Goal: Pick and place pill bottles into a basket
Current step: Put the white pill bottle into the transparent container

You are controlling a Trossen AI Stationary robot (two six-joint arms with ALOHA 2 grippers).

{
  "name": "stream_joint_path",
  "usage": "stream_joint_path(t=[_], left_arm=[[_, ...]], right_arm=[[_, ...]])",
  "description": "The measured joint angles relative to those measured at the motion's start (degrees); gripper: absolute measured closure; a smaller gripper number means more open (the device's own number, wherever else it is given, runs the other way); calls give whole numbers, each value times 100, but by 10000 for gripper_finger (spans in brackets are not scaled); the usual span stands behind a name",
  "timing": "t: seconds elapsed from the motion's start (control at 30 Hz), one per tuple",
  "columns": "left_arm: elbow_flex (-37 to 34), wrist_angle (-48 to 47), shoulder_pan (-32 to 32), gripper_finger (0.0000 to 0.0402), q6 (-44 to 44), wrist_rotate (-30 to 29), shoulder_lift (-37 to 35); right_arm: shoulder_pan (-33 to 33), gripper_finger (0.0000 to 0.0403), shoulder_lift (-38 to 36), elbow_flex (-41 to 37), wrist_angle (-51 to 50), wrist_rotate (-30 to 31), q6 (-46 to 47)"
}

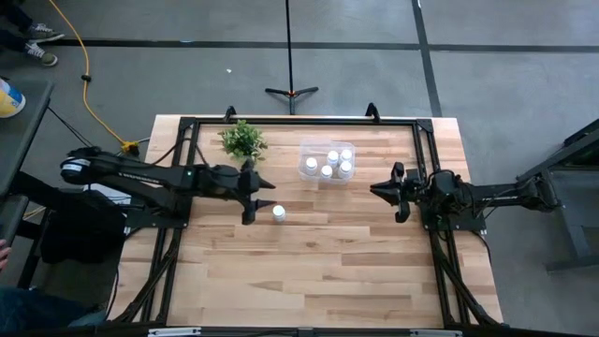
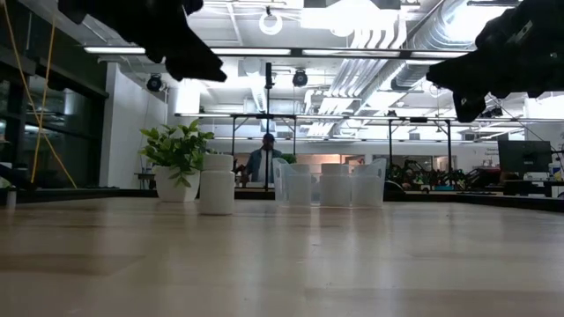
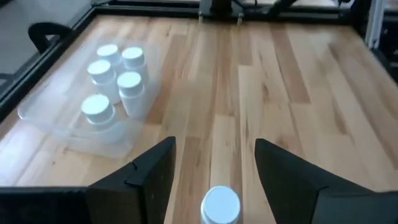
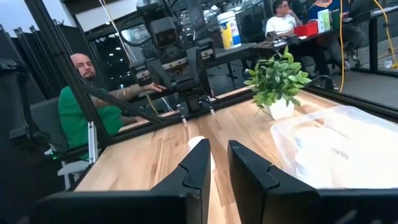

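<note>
One white pill bottle stands upright on its base on the wooden table, left of centre. My left gripper hovers open just left of and above it; in the left wrist view the bottle's cap shows low between the two spread fingers, untouched. The low view shows this gripper well above the bottle. The clear basket sits at the far middle with several bottles upright inside. My right gripper waits at the right, shut and with nothing held.
A small green potted plant stands left of the basket at the far edge. A black metal frame runs round the table. People sit beyond the table's left side. Bare wood stretches across the near half of the table.
</note>
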Motion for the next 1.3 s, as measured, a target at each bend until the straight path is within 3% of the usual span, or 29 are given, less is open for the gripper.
stream_joint_path(t=[0.13,0.37,0.43,0.7,1.3], left_arm=[[0,43,0,115,-5,1,378],[37,89,0,15,-125,147,961],[39,87,0,6,-136,280,1124],[39,100,0,36,-136,335,1704],[42,537,0,51,-147,452,2691]], right_arm=[[0,356,0,0,-13,161,11],[-2,358,0,-2,-13,342,12],[-2,361,0,-2,-20,351,5],[-2,376,0,-2,-117,363,11],[-2,384,0,-4,-144,364,-1]])
